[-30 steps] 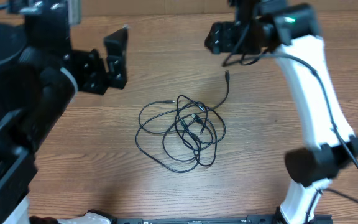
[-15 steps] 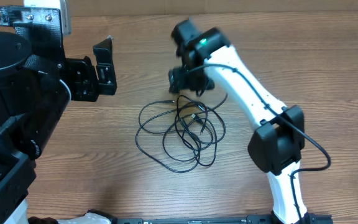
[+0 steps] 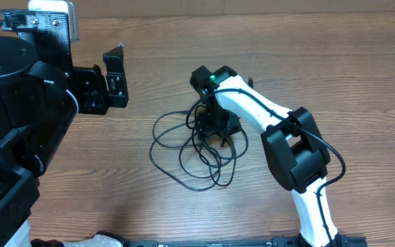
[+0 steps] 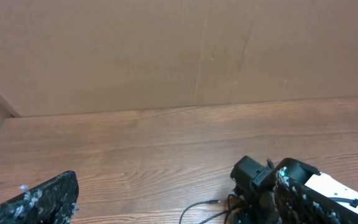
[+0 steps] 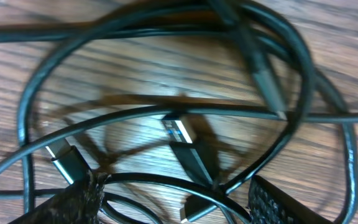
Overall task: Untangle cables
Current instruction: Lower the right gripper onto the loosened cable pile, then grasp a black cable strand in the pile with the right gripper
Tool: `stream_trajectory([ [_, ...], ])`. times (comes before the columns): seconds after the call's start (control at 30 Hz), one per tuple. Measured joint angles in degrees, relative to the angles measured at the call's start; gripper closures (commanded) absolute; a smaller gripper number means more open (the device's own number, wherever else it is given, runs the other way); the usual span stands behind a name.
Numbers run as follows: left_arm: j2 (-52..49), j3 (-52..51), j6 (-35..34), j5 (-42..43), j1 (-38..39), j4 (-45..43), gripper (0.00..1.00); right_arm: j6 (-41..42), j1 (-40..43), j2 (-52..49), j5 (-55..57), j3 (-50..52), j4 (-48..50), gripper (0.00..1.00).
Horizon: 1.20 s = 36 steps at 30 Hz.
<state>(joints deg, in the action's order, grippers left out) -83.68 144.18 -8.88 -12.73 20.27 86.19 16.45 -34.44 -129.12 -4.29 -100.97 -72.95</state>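
1. The cables (image 3: 184, 147) lay in one loose tangle of thin black loops near the middle of the wooden table (image 3: 334, 55).
2. The right gripper (image 3: 216, 123) was low over the upper right part of this tangle. It sat at the end of the white right arm (image 3: 252, 106), which reached in from the near edge of the table.
3. In the right wrist view its jaws stood apart. The two fingers (image 5: 73, 199) were at the lower corners of the picture, and several strands crossed the wood between them. They were not clamped on any strand that I could see.
4. Between these fingers lay a flat plug (image 5: 182, 134) with a blue inside, its open end toward the top of the picture. A smaller plug (image 5: 67, 163) lay to its left, and a third plug end (image 5: 269, 84) lay higher on the right, blurred.
5. The left gripper (image 3: 117, 77) was at the left side of the table, well apart from the cables. Its jaws were wide apart and nothing was between them.
6. In the left wrist view a free cable end (image 4: 201, 204) lay flat on the wood beside the black right gripper. A plain brown wall (image 4: 166, 56) stood behind the table.
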Motion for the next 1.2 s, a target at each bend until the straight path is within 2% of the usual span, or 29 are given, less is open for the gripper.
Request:
stream_trajectory([
  [0.27,0.00,0.00,0.00,0.02,0.00,0.04,0.00,-0.02,-1.14,0.70,-0.42,-3.78,-2.71,0.26],
  [0.6,-1.01,0.00,0.00,0.02,0.00,1.57,0.00,0.04,-1.36,8.76,-0.39,-10.62,-5.77,0.27],
  [1.2,-2.60,-0.02,0.00,0.28,0.00,3.85,0.00,0.07,-4.96,8.94,-0.85,7.50,11.17,0.28],
])
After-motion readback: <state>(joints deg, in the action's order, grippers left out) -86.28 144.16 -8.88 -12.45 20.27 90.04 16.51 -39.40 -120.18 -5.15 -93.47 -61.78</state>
